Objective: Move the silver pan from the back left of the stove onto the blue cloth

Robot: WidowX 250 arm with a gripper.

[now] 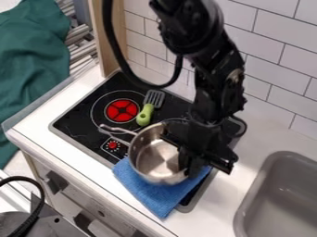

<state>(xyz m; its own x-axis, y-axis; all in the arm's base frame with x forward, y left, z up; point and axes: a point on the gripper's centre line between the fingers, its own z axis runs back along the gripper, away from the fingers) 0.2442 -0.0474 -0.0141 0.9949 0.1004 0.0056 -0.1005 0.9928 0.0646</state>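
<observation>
A shiny silver metal pot [155, 155] is seen at the front of the black flat stove [80, 118], with its lower edge over a folded blue cloth [151, 194]. The pot's near right side is partly hidden by the black two-finger gripper [201, 162], which is held right over it. The gripper is not spread, but it cannot be told if it is pressed together or pinching the rim. The pot's long handle [117, 130] is pointed to the upper left, near a toy spatula with a green handle [144, 115].

If the pot is pushed down on one side, it could be tipped. If the soft cloth is dragged, the pot could be slid toward the front edge of the white counter [213, 213]. The spatula could be bumped if the pot's handle is swung.
</observation>
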